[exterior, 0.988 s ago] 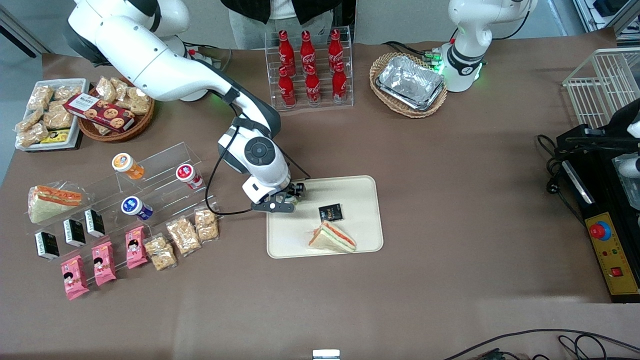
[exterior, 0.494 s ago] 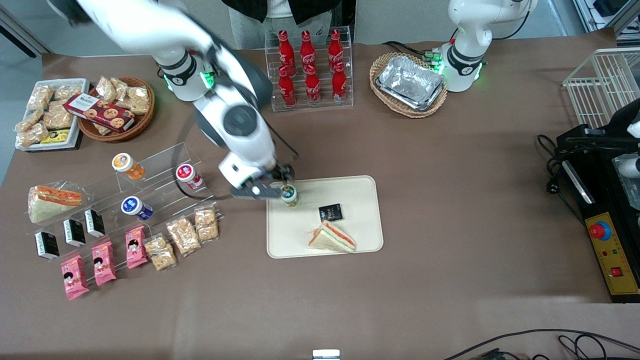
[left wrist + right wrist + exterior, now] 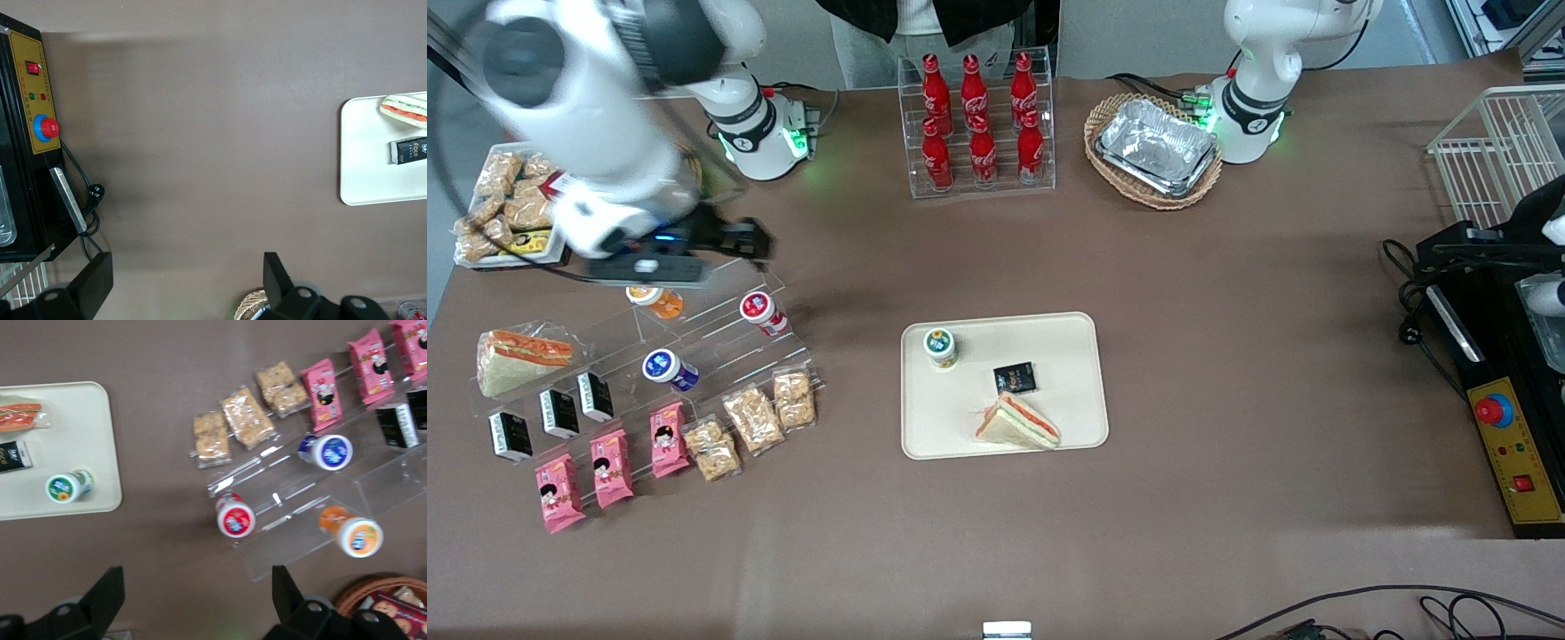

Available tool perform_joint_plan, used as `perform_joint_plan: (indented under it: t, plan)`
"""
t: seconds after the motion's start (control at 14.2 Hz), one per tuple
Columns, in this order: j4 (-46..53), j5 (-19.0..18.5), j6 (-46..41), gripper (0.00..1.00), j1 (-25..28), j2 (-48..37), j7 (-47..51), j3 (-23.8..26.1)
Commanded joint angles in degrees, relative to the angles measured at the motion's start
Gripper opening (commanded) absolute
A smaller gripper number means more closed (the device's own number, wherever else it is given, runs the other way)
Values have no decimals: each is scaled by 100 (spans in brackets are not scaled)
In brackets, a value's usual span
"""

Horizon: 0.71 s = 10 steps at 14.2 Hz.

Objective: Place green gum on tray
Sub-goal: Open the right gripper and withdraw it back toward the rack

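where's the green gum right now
In the front view the green gum stands upright on the tray, in the corner toward the working arm's end, beside the black packet. The pincer, open, is above the acrylic rack.

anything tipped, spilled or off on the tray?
Nothing stands out. The small green-lidded gum bottle stands upright near a corner of the cream plastic tray, apart from the black packet and wrapped sandwich. The open gripper hangs above the acrylic rack.
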Motion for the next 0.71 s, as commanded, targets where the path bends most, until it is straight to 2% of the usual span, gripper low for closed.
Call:
perform_joint_plan:
  t: [0.0, 0.07, 0.21, 0.64]
  plan:
    - [-165, 331, -270, 98, 40, -349, -1517, -1165]
    - [-130, 331, -297, 99, 40, -358, -1825, -1420]
    - [-43, 314, -262, 99, 40, -358, -1951, -1625]
    - [142, 235, -34, 99, 32, -86, -1934, -1687]
